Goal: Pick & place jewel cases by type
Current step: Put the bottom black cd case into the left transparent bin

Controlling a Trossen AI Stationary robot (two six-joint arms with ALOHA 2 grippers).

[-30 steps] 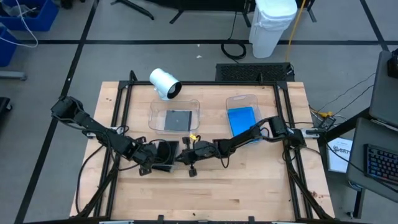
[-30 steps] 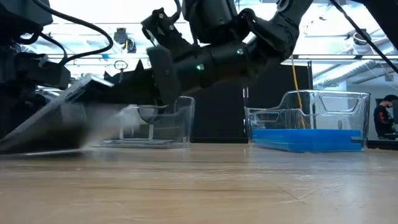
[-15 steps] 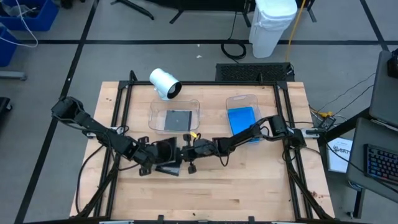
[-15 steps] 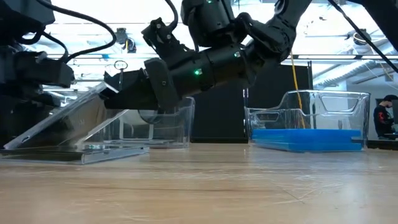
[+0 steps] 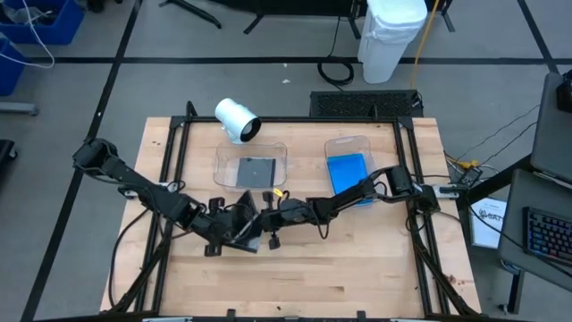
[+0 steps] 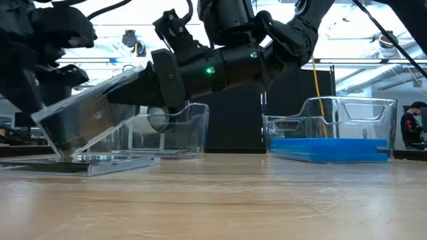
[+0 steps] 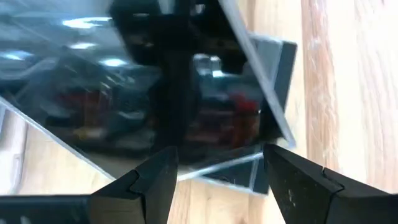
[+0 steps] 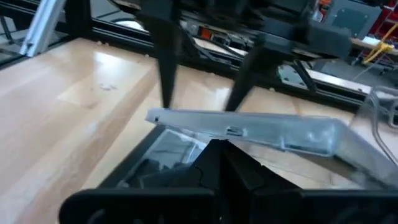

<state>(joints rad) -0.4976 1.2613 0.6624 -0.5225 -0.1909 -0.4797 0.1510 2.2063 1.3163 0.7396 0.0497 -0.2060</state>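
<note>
Mid-table, a dark jewel case (image 6: pixel 90 137) stands propped up, tilted between the two arms. The left tool (image 7: pixel 214 180) straddles its edge with fingers wide apart, gripping nothing; the right tool (image 8: pixel 214 165), fingers shut together, presses under the case. Closing the left fingers on the case looks wisest.

Overhead looks straight down, low looks level across — wrists, seemingly close, share the tilted case (image 6: pixel 93 123).

Dark jointed arms (image 5: pixel 143 190), black cables

Robotics lab — wooden bench (image 5: pixel 357 268) in black framing, taped floor (image 5: pixel 116 63), keyboard (image 5: pixel 545 234), trailing cables
</note>
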